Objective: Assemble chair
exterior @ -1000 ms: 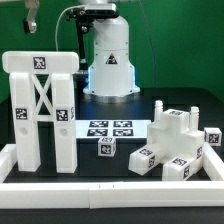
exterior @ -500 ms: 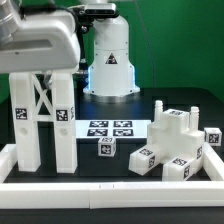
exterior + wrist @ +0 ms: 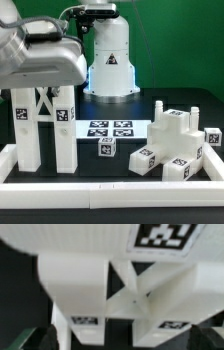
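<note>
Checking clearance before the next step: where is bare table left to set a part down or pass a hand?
Free: the black strip between the small cube, the front rail and the tall frame; also the table beyond the marker board, toward the robot base. Crowded: the exterior view's right, filled by the stepped assembly, and above the frame, under the arm.

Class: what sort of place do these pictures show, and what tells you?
Probably a robotics lab bench: a white robot arm base, white blocky plastic chair pieces with square tags, and a flat white marker board.
</note>
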